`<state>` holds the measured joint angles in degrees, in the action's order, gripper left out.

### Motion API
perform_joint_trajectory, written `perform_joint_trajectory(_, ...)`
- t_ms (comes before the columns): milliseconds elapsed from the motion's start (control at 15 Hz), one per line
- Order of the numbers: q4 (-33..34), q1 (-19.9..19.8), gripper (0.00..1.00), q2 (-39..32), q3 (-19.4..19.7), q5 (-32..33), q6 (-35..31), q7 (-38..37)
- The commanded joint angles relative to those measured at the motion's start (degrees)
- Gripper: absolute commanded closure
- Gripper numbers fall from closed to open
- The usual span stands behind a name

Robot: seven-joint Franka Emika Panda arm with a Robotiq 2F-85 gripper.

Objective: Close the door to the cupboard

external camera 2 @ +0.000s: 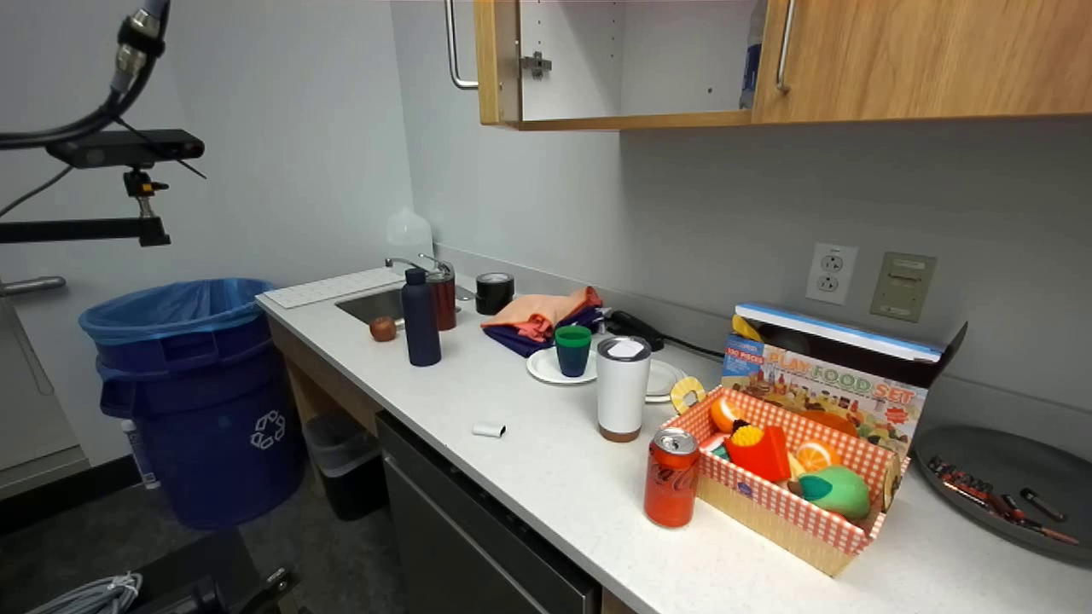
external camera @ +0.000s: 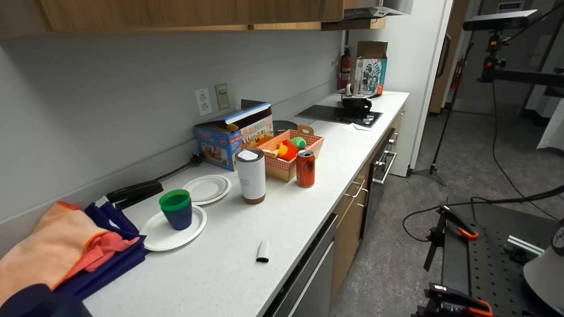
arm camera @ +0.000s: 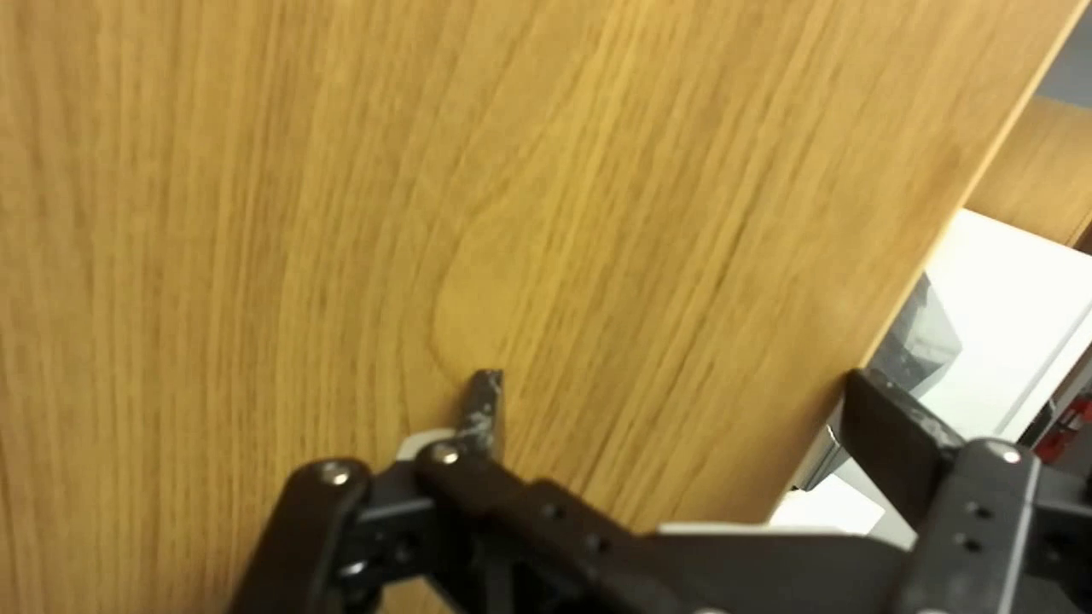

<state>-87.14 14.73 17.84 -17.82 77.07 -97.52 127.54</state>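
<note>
The cupboard door is open in an exterior view [external camera 2: 498, 64]. It stands out nearly edge-on at the left of the cupboard opening, with its metal handle [external camera 2: 461, 51] on the outer side. The cupboard's white inside [external camera 2: 631, 60] shows. In the wrist view a flat wooden door panel [arm camera: 512, 213] fills most of the picture, its edge running diagonally at the right. My gripper [arm camera: 674, 373] is open and empty in front of this panel. One finger is over the panel face, the other at its edge; contact cannot be told. The gripper is outside both exterior views.
A wooden cupboard front [external camera: 189, 11] hangs above the white counter [external camera: 286, 220]. On the counter are a white tumbler [external camera: 251, 176], a red can [external camera: 305, 168], a basket of play food [external camera 2: 768, 512] and a dark bottle [external camera 2: 421, 320]. A neighbouring cupboard door [external camera 2: 930, 60] is shut.
</note>
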Motion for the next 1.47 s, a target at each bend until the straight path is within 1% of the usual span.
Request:
perform_joint_trajectory(0,0.35,-0.34,0.00,-0.36,-0.35,0.38,-0.14,-0.57)
perform_joint_trajectory(533,0.35,-0.34,0.00,-0.45,-0.36,0.61,-0.24,-1.07)
perform_joint_trajectory(600,4.30,0.38,0.00,-4.72,-4.39,2.02,3.21,-2.63)
perform_joint_trajectory(733,3.39,0.13,0.00,-6.26,-6.63,3.51,6.72,-6.66)
perform_joint_trajectory(867,0.87,-0.13,0.00,-8.11,-7.24,6.36,7.83,-10.74)
perform_joint_trajectory(1000,-1.49,-0.21,0.00,-9.95,-6.41,8.89,8.64,-12.81)
perform_joint_trajectory(1267,-5.28,-0.79,0.00,-12.51,-2.33,13.29,7.94,-15.48)
perform_joint_trajectory(1400,-6.45,-1.07,0.00,-13.47,-0.42,14.04,7.21,-16.82)
